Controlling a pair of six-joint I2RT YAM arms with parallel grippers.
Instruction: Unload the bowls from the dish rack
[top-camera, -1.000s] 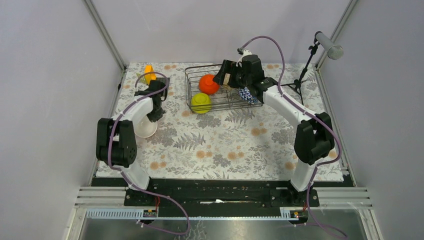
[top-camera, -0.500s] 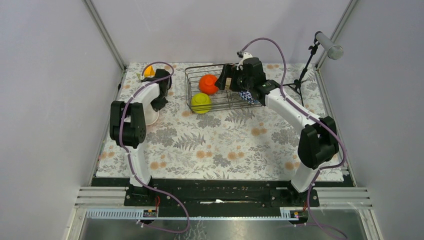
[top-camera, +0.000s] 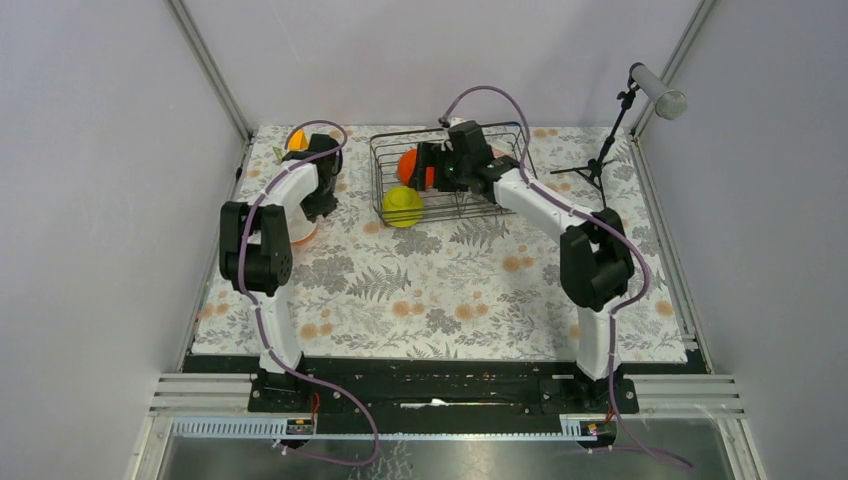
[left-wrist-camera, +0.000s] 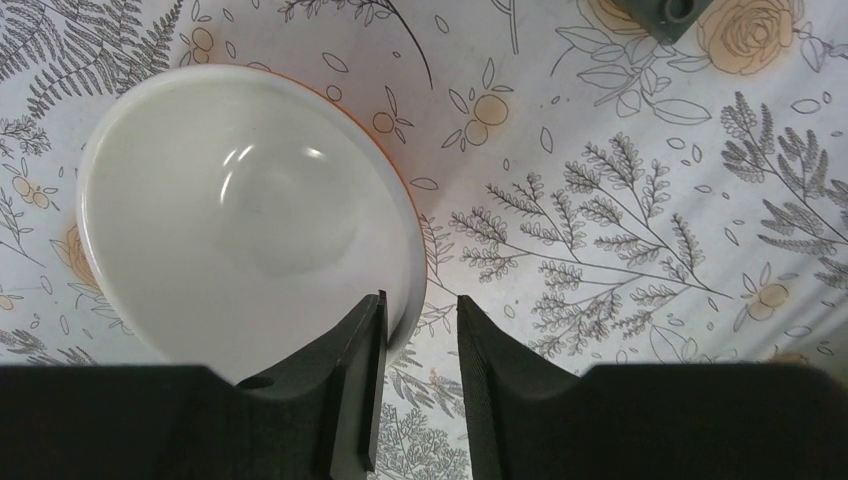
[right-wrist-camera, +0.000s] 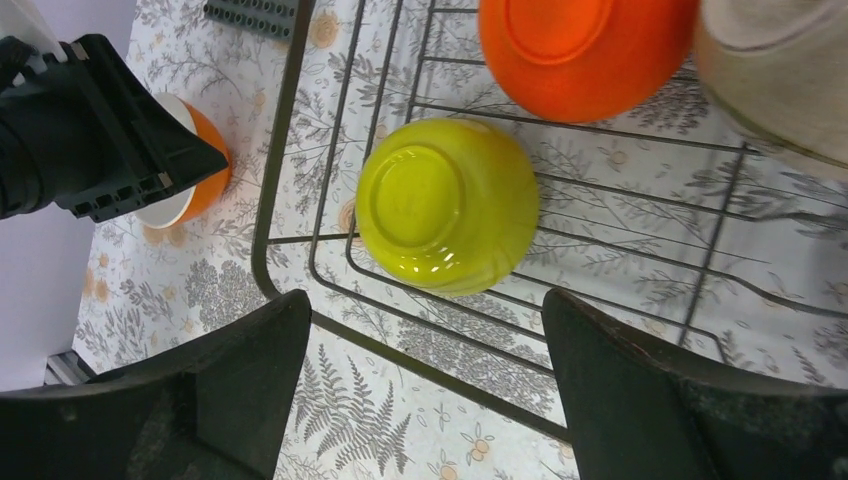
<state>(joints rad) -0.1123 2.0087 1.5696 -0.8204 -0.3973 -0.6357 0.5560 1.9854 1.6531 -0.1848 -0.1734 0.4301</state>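
The dish rack (top-camera: 480, 200) stands at the back centre. In it a yellow-green bowl (right-wrist-camera: 447, 205) lies upside down at the near left corner (top-camera: 402, 206). Behind it is an upside-down orange bowl (right-wrist-camera: 585, 50), with a cream bowl (right-wrist-camera: 780, 70) to its right. My right gripper (right-wrist-camera: 450, 400) hangs wide open and empty over the rack's left end (top-camera: 420, 172). A second orange bowl with a white inside (left-wrist-camera: 250, 215) sits upright on the cloth left of the rack (top-camera: 304, 233). My left gripper (left-wrist-camera: 420, 330) straddles its rim, slightly open, with one finger inside. The patterned bowls are hidden.
A small orange-yellow block (top-camera: 297, 138) and a flat dark grey plate (right-wrist-camera: 250, 15) lie at the back left, behind the left gripper. A microphone stand (top-camera: 605, 150) is at the back right. The rack's wire wall (right-wrist-camera: 290, 130) runs between both grippers. Grey walls enclose the table.
My right gripper moved down and a little left, to over the yellow-green bowl. My left arm moved back and right, and the orange bowl with it.
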